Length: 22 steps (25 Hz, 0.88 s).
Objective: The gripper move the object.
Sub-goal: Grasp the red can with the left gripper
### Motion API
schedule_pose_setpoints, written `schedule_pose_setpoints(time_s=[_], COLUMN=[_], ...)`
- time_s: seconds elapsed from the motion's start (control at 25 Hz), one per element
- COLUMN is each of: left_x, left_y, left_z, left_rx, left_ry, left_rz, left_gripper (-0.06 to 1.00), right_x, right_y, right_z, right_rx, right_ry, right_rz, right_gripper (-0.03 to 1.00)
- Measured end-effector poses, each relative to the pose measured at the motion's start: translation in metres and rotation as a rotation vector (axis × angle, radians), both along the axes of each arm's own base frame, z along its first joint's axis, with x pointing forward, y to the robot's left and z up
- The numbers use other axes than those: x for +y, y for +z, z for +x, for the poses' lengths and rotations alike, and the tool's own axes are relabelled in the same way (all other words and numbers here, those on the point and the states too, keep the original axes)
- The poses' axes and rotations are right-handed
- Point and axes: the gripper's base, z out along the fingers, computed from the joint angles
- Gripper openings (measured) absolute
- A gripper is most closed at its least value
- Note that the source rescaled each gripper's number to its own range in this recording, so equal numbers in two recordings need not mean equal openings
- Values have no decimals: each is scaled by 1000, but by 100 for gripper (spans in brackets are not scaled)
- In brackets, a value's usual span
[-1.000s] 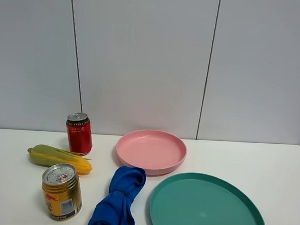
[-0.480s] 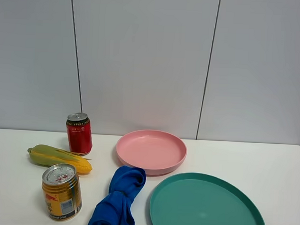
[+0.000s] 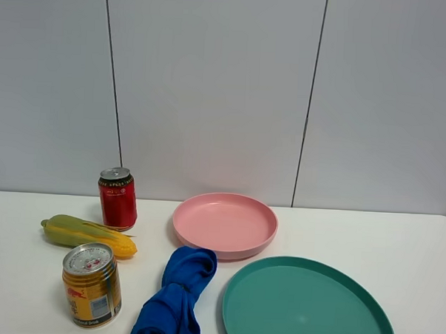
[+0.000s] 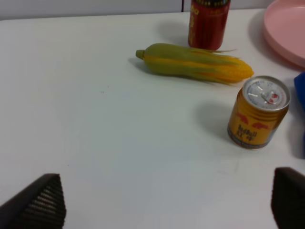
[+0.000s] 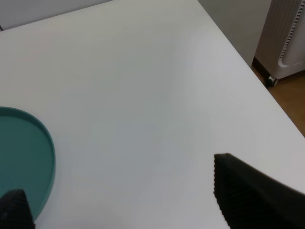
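White table (image 3: 427, 242) scene unchanged, red can (image 3: 117, 198) unmoved behind corn (image 3: 87, 235)

Red can (image 3: 117, 198): upright on the table (image 3: 397, 241), far left; I see nothing touching it.
Left gripper (image 4: 162, 202): jaws wide, well short of it.

- Red can (image 3: 118, 199): glossy metal.
- Gold can (image 3: 92, 285): shiny metal.
- Blue cloth (image 3: 174, 294): soft fabric.
- Pink plate (image 3: 225, 225), teal plate (image 3: 306, 307): smooth, plastic-looking.
- Left tool (image 4: 167, 193) pads (image 4: 40, 205): ribbed black.

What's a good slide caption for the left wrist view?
Open left gripper over the white table, with the corn cob, gold can and red can ahead.
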Motion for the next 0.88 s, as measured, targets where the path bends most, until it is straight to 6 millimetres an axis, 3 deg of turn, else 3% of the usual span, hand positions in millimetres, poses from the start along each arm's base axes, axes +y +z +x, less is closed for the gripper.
schedule_pose_setpoints(time_s=[0.88], left_x=[0], left_y=[0], left_z=[0], left_rx=[0], left_ry=[0], left_rz=[0], left_gripper=[62], right_x=[0], right_y=[0], right_z=[0], right_rx=[0], right_ry=[0], right_rz=[0], right_gripper=[100])
